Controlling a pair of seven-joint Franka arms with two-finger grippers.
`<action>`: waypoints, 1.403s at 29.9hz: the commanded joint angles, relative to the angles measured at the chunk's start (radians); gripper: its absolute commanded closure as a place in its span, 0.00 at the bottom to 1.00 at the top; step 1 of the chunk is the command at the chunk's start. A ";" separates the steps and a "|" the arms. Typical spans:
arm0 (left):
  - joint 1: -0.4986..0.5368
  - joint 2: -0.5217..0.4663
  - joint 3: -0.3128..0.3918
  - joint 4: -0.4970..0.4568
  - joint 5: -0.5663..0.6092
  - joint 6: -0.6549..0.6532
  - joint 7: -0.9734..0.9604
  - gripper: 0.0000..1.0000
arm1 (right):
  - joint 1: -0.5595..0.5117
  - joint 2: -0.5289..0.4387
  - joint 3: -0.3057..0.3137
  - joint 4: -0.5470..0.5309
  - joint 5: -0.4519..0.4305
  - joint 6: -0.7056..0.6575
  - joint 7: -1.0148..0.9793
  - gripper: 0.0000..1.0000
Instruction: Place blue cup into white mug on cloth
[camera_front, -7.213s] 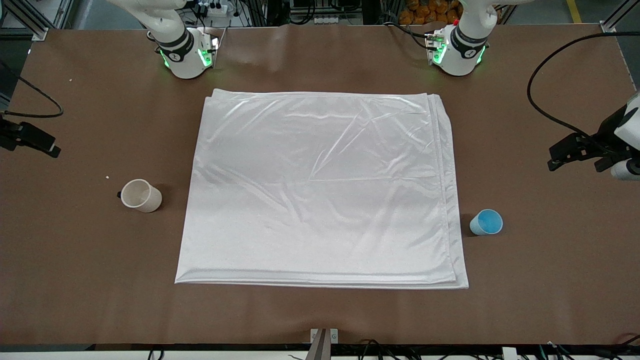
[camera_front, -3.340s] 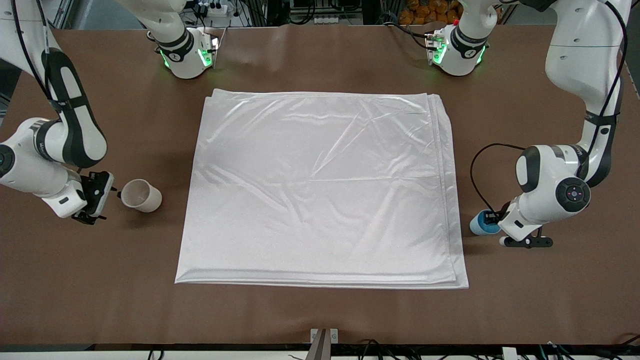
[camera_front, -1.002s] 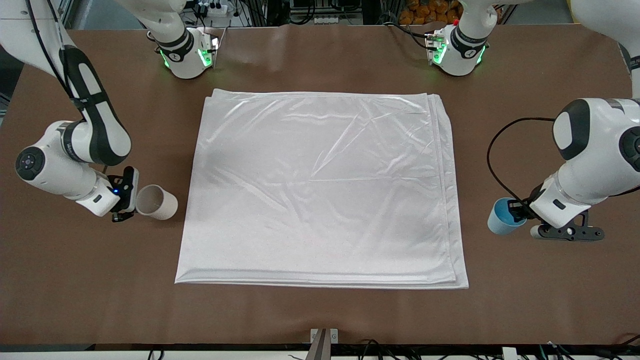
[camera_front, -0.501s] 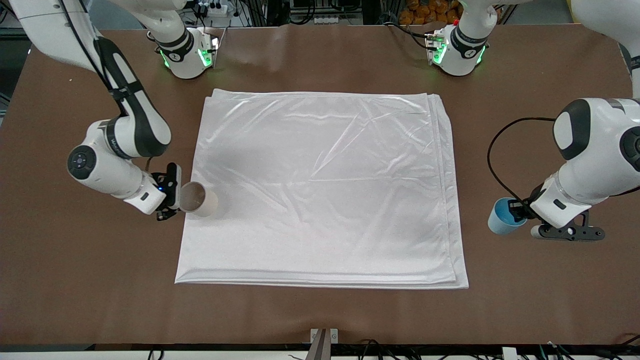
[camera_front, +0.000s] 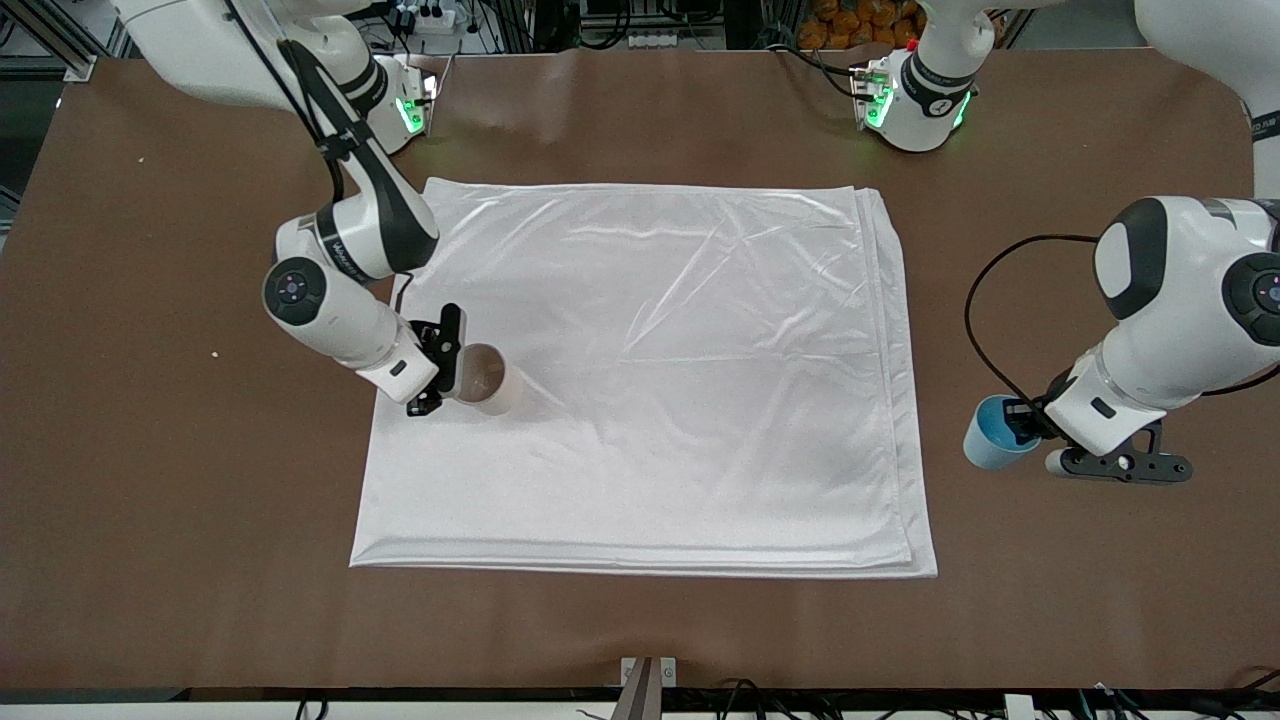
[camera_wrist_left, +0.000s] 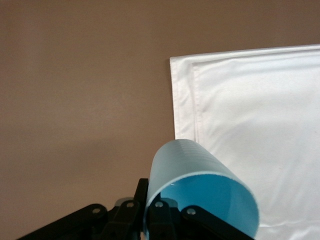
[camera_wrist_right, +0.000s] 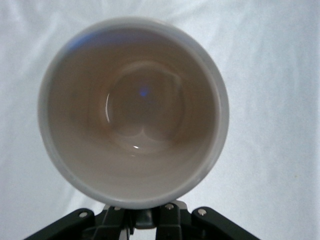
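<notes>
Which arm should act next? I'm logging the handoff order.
Right, probably. Its pincer holds the white mug over the cloth, ready to set down; the left pincer holds the blue cup over bare table.

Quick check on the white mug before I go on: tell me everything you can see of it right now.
The white mug is a cream-white cylinder with an off-white, glossy inside that looks empty in the right wrist view. The right gripper holds it by the side toward the right arm's end of the table, so its handle is hidden. It sits over the cloth, near the cloth's edge at that end, mouth tipped toward the front camera. Whether its base touches the cloth cannot be told.
</notes>
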 joint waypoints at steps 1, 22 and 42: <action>0.008 -0.012 -0.016 0.012 0.008 -0.022 0.004 1.00 | 0.048 -0.030 -0.004 -0.025 -0.083 -0.006 0.162 1.00; -0.041 -0.009 -0.046 0.111 -0.054 -0.158 -0.046 1.00 | 0.296 0.050 -0.009 0.036 -0.234 -0.007 0.628 1.00; -0.177 0.088 -0.052 0.124 -0.007 -0.145 -0.287 1.00 | 0.347 0.197 -0.009 0.144 -0.268 0.008 0.711 0.98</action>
